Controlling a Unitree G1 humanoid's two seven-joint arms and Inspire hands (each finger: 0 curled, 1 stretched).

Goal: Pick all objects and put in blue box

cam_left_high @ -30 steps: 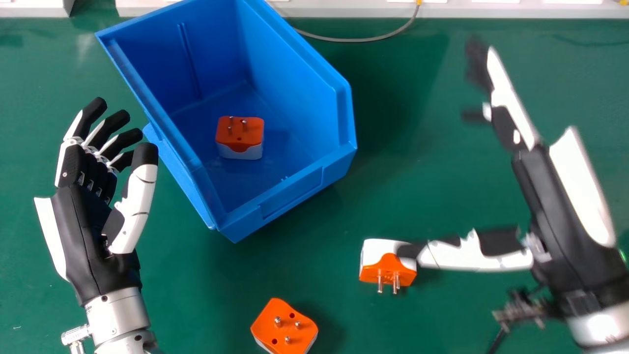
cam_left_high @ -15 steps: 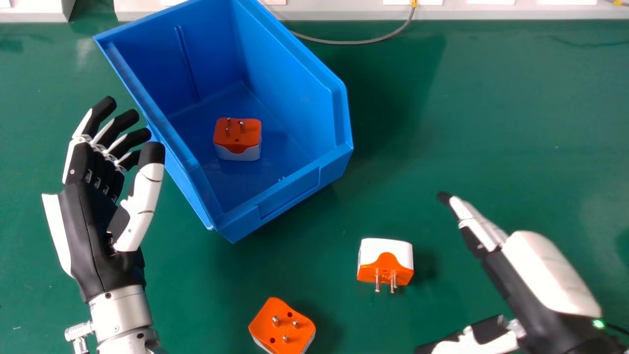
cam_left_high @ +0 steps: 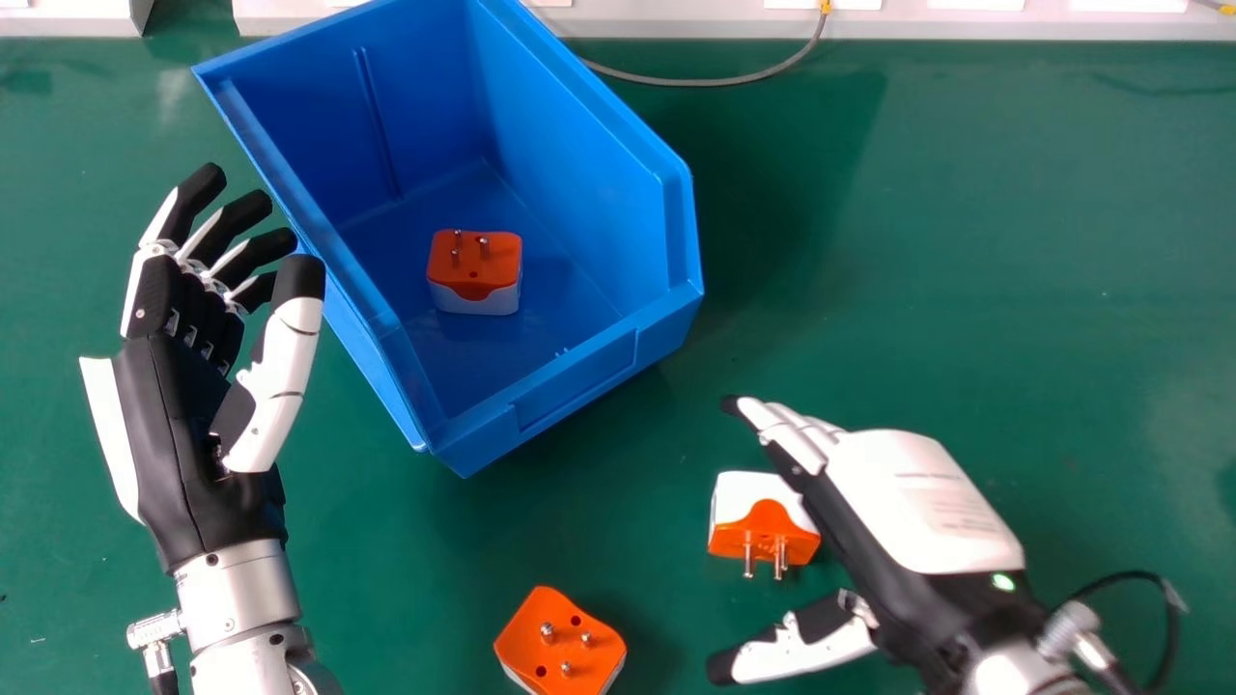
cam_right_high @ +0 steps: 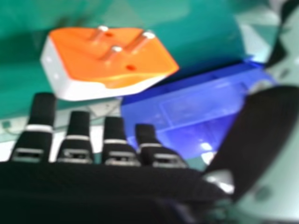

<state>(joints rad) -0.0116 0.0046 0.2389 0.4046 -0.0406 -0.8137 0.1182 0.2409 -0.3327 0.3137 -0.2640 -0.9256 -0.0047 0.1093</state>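
Orange and white plastic is what I'm chasing on this one: chunky plug adapters with metal pins, three in sight. One orange-topped white adapter with its pins up [cam_left_high: 475, 270] is inside the big blue plastic open-front box [cam_left_high: 594, 203], so I'd call this roughly a third done.

Step in hand, as I read it, is lining up the grab on number two, the white adapter with an orange pin face [cam_left_high: 758, 521]. It's on the green worktop [cam_left_high: 966, 241], just off the box's near corner, pins towards me. My right hand [cam_left_high: 908, 492] is there with nothing gripped: fingers out straight past the adapter's far side, thumb spread wide on the near side. From the head cam I can't tell if the fingers are touching it.

Next move, I reckon: settle the palm a bit closer, then bring thumb and fingers together on the white body. I'd watch those pins, since a thumb catching them could spin the thing. Then lift over the box wall and let go.

Left hand [cam_left_high: 174, 425] is idle beside the box, relaxed and holding nothing. The orange diamond-looking adapter [cam_left_high: 560, 642] sits at the near edge of my head view, pins up, waiting its turn.
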